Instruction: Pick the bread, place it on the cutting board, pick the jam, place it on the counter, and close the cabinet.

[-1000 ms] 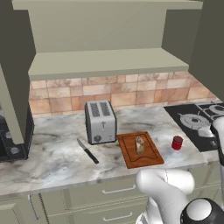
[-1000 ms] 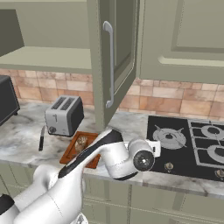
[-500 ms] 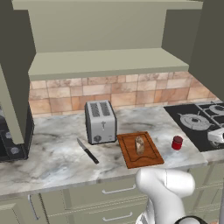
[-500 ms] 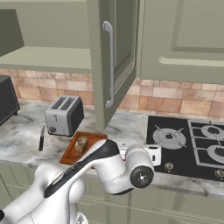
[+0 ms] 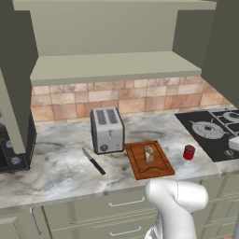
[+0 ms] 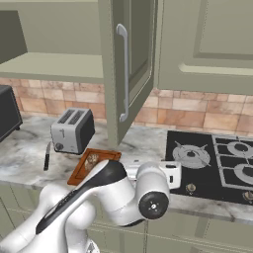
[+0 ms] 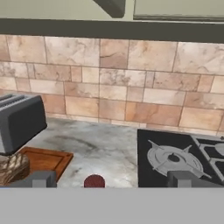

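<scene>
Already the bread (image 5: 149, 154) lies on the board (image 5: 150, 159), ahead and to the left of my fingers (image 7: 111, 179), and the jam (image 5: 188, 152) stands on the tabletop (image 5: 56, 163) straight ahead of them, well past the tips, clear of both. I read the fingers as spread wide and holding nothing. So both placings look done to me; what I have left is the cabinet (image 6: 129, 74), whose doors hang open high above the fingers. I'd judge the door handle (image 6: 123, 74) is the next thing to reach for. Left of the board stand the toaster (image 5: 107, 130) and a knife (image 5: 93, 161); the stove (image 7: 179, 158) lies ahead to the right. The jam, low and well beyond the tips, is nothing I must lift clear of.
</scene>
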Robot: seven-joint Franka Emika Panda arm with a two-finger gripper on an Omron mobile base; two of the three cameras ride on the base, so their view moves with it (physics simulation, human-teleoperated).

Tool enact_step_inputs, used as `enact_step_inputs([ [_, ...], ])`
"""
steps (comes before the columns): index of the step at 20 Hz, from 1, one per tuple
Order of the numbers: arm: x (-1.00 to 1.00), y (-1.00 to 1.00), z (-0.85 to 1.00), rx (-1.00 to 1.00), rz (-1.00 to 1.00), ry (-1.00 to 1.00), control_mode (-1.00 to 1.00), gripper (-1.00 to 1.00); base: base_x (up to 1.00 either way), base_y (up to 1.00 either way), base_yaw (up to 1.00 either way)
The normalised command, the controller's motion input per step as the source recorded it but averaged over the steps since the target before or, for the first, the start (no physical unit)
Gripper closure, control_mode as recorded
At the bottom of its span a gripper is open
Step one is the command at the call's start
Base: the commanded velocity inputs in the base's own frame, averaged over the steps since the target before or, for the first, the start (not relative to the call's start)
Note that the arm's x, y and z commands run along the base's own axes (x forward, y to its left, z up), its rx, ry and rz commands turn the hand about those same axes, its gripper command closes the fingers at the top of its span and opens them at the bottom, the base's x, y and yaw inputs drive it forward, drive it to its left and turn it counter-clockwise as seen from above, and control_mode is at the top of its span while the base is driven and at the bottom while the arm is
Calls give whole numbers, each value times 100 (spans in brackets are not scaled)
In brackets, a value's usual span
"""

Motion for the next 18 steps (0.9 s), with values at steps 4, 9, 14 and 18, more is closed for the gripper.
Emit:
enact_step_inputs([
  [4, -27, 0, 39, 0, 0, 0, -100, -100, 0, 0, 0],
  [9, -34, 0, 28, 0, 0, 0, -100, -100, 0, 0, 0],
  [14, -36, -1, 17, 0, 0, -2, -100, -100, 0, 0, 0],
  [18, -36, 0, 15, 0, 0, -6, -100, -100, 0, 0, 0],
])
